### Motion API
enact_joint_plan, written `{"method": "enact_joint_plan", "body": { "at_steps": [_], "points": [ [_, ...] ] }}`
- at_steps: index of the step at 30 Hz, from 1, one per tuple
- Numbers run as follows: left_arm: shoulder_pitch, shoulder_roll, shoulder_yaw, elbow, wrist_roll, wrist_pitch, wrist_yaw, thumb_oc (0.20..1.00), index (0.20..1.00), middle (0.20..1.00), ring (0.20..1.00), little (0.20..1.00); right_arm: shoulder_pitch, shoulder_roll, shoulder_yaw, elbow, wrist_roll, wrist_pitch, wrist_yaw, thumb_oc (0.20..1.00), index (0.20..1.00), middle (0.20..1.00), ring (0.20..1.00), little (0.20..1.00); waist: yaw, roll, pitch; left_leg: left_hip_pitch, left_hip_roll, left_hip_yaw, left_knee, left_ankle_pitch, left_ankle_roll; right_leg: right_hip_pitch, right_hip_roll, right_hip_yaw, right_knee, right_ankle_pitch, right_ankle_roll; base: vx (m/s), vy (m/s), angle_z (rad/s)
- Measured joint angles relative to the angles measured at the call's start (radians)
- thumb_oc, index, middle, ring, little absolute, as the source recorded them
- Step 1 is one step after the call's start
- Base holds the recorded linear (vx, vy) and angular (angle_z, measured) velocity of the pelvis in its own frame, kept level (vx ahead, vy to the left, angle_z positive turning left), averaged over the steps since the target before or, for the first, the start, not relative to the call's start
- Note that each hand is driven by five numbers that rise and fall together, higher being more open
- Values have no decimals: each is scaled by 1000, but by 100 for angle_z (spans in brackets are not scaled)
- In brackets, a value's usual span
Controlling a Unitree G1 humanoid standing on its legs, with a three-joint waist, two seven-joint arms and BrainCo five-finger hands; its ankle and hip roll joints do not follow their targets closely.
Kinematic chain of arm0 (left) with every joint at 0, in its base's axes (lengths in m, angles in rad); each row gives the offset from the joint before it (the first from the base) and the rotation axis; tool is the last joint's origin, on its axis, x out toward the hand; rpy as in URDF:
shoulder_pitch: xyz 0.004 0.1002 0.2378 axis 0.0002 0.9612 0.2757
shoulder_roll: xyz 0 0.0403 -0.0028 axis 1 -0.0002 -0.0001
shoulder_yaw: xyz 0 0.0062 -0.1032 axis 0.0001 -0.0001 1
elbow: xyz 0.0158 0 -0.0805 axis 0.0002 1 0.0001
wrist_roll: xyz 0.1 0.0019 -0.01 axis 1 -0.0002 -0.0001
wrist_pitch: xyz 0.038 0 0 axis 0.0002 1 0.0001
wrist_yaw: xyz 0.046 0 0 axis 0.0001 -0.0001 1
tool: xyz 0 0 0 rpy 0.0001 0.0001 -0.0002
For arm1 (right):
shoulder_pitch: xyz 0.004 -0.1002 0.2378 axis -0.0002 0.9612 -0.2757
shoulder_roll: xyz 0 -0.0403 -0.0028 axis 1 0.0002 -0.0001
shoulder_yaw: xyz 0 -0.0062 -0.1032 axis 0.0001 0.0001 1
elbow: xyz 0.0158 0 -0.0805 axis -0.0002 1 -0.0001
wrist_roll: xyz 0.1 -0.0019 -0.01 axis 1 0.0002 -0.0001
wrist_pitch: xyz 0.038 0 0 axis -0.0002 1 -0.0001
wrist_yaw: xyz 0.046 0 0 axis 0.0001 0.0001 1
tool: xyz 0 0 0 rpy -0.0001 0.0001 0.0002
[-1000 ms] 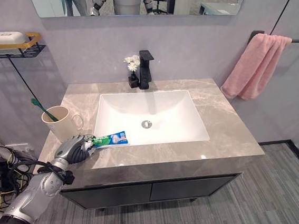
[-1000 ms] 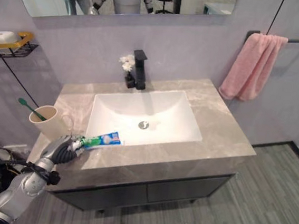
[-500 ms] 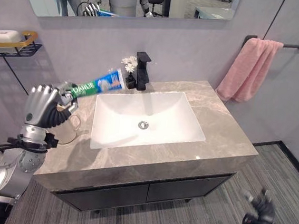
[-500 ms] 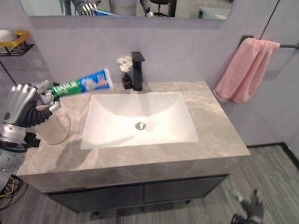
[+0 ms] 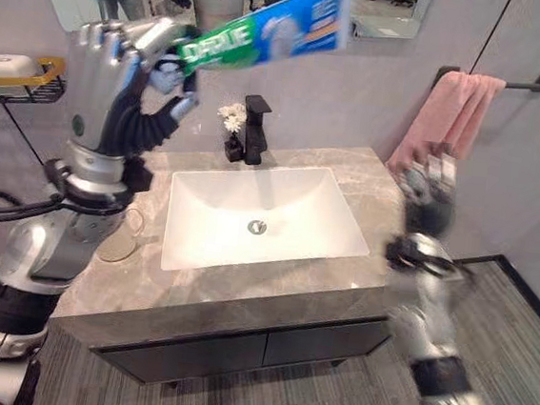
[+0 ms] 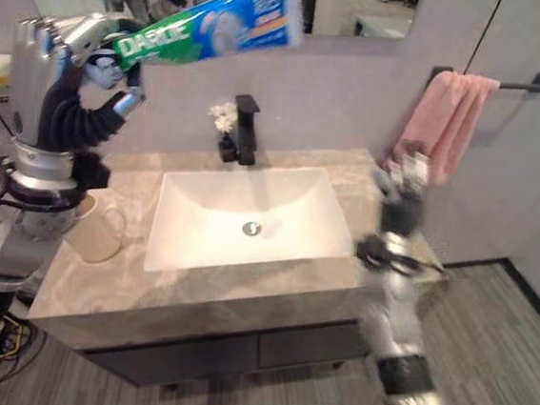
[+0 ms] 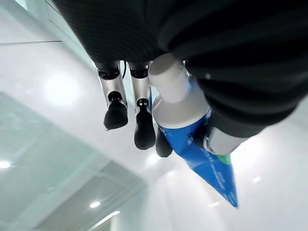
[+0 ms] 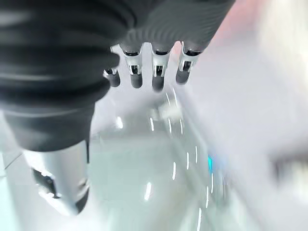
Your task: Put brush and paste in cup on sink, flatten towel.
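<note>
My left hand (image 5: 106,62) is raised high with its fingers curled round the cap end of the green and blue toothpaste tube (image 5: 267,30), whose big white lettering I leave unread; my wrist view adds the white cap (image 7: 171,86) at the palm. Below that hand sits the beige cup (image 6: 95,229) on the counter (image 5: 272,279) beside the white sink (image 5: 259,216). My right hand (image 5: 425,184), fingers straight and relaxed, is rising fast, well short of the bunched pink towel (image 5: 446,109) on its dark bar (image 5: 530,84).

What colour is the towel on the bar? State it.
Pink; the towel shows best in the left eye view.
</note>
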Motion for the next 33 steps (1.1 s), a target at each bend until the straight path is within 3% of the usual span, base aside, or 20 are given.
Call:
{"method": "enact_joint_plan", "body": {
  "at_steps": [8,22,33],
  "points": [
    [-20,-26,-1,-14,-41,0,49,200,200,200,200,200,-103,112,118,2,157,-19,21,1000,1000,1000,1000,1000,16,-5,-3,-6,-1,-14,0,1,-1,-1,0,-12,0,-4,-1,-1,-3,4],
    [-22,-31,-40,-10,-110,-27,60,200,200,200,200,200,-281,58,215,-1,194,-22,119,1000,1000,1000,1000,1000,61,-4,-4,-20,-1,-32,0,4,-3,-4,2,-29,0,-5,-2,2,1,3],
    [-15,-30,-39,8,-153,-46,37,200,200,200,200,200,-381,40,248,-95,191,-23,144,1000,1000,1000,1000,1000,64,-7,-8,-39,-1,-38,0,8,-4,-22,3,-33,0,-6,-5,0,0,0]
  ]
}}
